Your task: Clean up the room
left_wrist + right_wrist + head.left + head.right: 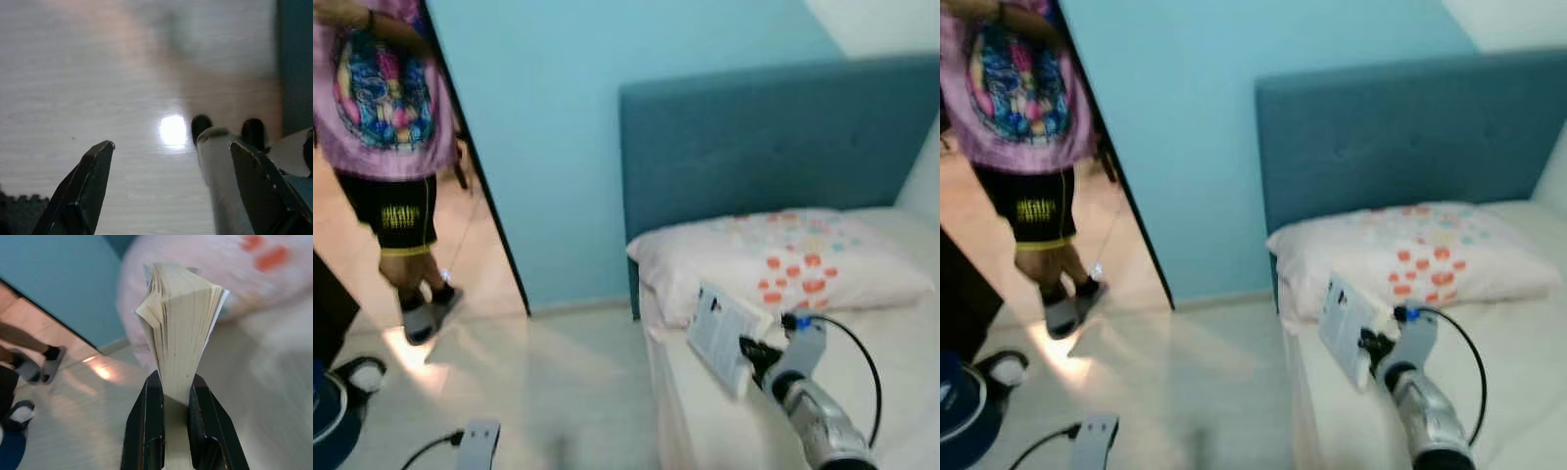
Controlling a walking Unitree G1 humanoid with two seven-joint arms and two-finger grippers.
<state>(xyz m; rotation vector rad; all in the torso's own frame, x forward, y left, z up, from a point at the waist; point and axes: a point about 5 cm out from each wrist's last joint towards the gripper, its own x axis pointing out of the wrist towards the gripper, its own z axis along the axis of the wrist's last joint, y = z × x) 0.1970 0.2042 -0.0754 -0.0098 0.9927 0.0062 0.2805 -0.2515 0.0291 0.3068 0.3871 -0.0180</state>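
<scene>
Right tool (168, 404) pinches a fanned paper book (182, 328) over the bed (901, 352); left tool (171, 161) gapes.

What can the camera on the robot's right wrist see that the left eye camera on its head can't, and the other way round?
The right wrist view looks along the right gripper and shows its two black fingers pinching a book by its edge, with the fanned cream page edges facing the camera. The left eye view shows the book's white cover, the teal headboard, the silver arm and a person's purple shirt. Both take in the book, the pillow with orange spots, the blue wall, the pale floor and the person's shoes.
</scene>
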